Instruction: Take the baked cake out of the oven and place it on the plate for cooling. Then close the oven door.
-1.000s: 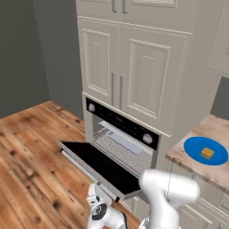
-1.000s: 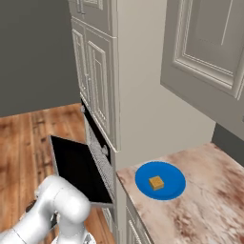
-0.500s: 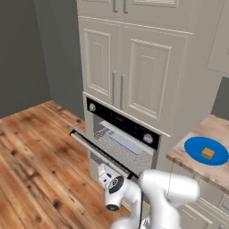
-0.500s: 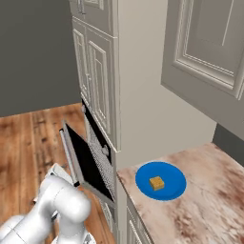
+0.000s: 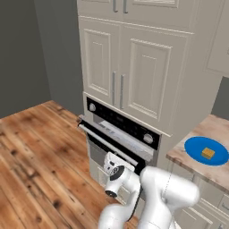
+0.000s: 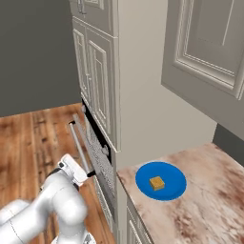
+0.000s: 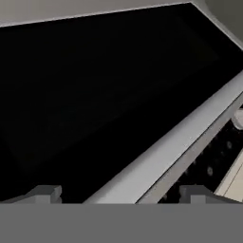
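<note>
Claw point(image 7: 118, 192) spread wide, empty, at the oven door point(image 7: 85, 99) – glossy black glass, round silver bar

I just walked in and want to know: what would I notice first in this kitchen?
The bright blue plate on the counter, right of the oven, with the little orange-tan cake on it. Then the white robot's open pincer pressed close against the black oven door, which is nearly shut.
</note>
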Motion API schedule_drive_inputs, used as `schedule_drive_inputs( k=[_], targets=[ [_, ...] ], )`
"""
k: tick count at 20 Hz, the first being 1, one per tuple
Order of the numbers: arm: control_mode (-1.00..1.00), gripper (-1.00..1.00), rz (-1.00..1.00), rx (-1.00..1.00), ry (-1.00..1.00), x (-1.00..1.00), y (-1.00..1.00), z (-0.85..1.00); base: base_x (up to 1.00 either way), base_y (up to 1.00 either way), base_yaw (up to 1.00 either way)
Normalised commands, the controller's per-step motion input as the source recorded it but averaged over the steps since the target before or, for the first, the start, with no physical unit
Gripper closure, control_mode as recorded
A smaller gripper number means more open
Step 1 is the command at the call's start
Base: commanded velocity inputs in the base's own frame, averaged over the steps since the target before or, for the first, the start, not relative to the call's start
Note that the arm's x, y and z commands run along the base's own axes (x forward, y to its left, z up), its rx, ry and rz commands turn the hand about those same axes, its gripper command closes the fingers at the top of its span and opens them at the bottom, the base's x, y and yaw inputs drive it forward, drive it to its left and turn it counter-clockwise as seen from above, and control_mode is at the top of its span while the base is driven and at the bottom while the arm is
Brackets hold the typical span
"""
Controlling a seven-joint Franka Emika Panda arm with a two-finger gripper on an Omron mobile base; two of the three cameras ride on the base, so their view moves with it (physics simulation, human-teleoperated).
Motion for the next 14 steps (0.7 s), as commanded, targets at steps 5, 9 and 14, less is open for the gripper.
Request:
schedule_drive_inputs(
  k=[5, 9, 14],
  targets=[
    [-1.0, -1.0, -0.43, -0.26, -0.19, 0.49, -0.29, 0.01, 0.0, 0.0, 0.0],
    [-1.0, -1.0, -0.41, -0.24, -0.15, 0.59, -0.33, 0.0, 0.0, 0.0, 0.0],
    [-1.0, -1.0, -0.35, -0.17, -0.12, 0.46, -0.32, 0.0, 0.0, 0.0, 0.0]
  ],
)
